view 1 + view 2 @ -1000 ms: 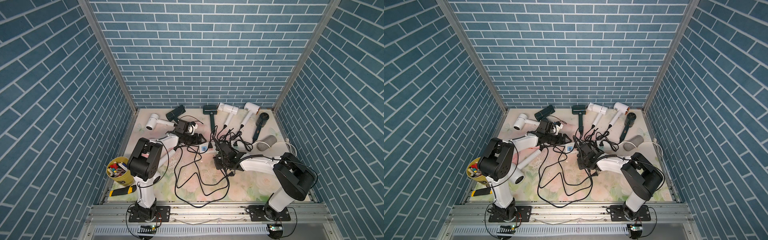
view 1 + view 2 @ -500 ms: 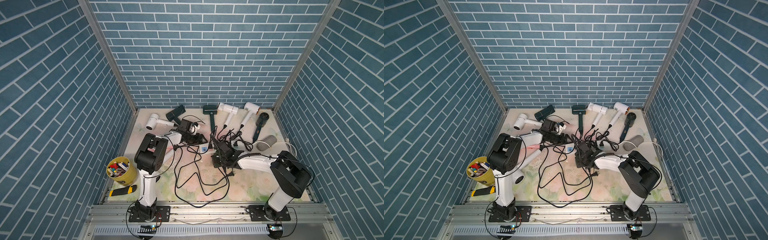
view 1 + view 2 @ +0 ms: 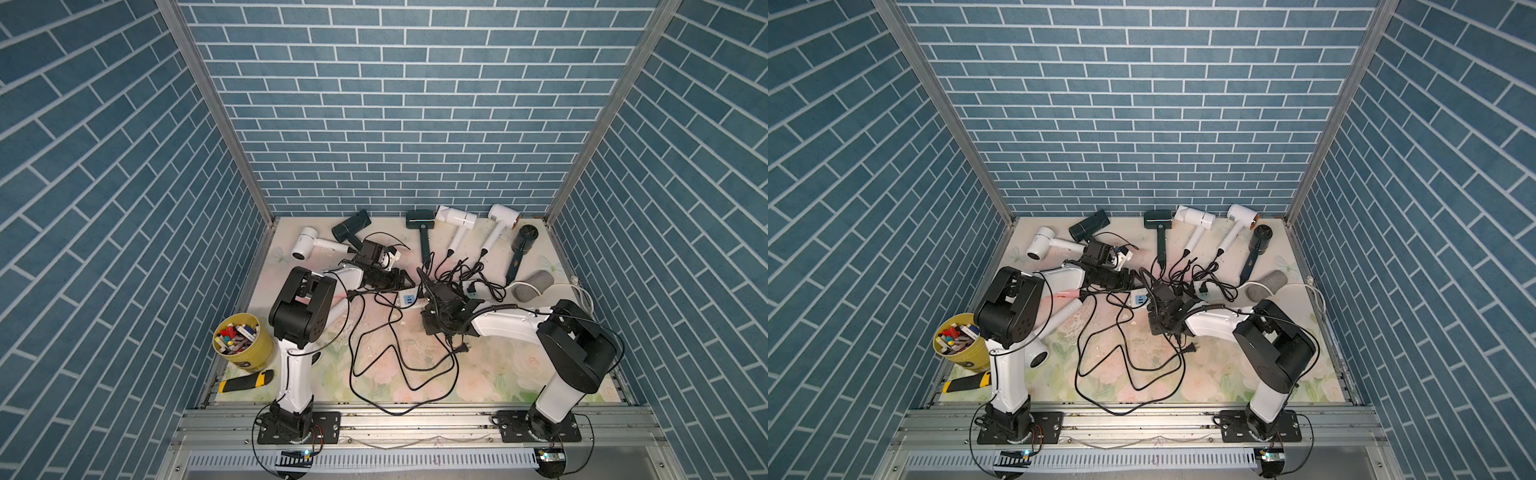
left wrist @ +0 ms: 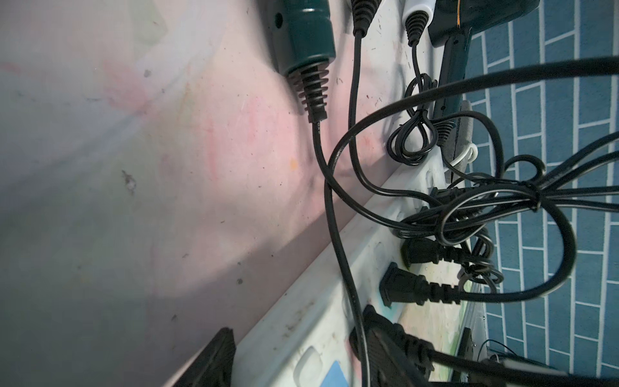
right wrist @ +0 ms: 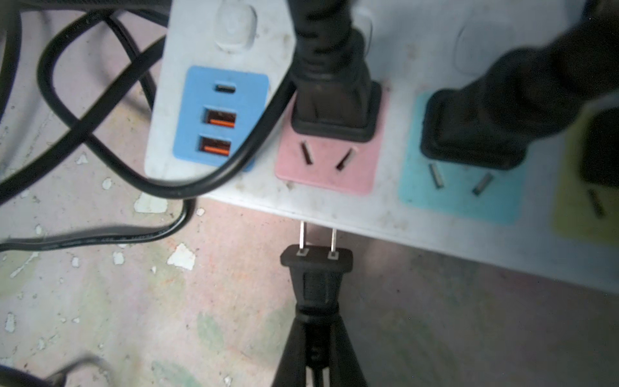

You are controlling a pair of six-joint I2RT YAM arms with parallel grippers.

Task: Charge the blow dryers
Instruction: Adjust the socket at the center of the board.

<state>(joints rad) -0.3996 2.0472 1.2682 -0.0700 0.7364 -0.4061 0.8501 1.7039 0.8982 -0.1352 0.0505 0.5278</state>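
Six blow dryers (image 3: 457, 217) lie in a row along the back of the table (image 3: 519, 374). Their cords run forward to the power strip (image 5: 395, 214) mid-table, where several plugs are seated.

Step in hand: seating one more plug.

Left gripper (image 3: 405, 280) sits low by the strip's USB end. Its jaws are well apart; cannot tell whether it grips anything.

Right gripper (image 5: 316, 338) is clamped on a two-pin plug (image 5: 316, 264), prongs against or just short of the strip's side wall, beside the pink socket (image 5: 330, 167).

The straight slots of the pink socket and the teal socket (image 5: 462, 197) are occupied.

Next, as I judge it: lift, tip the prongs down, find a free socket.
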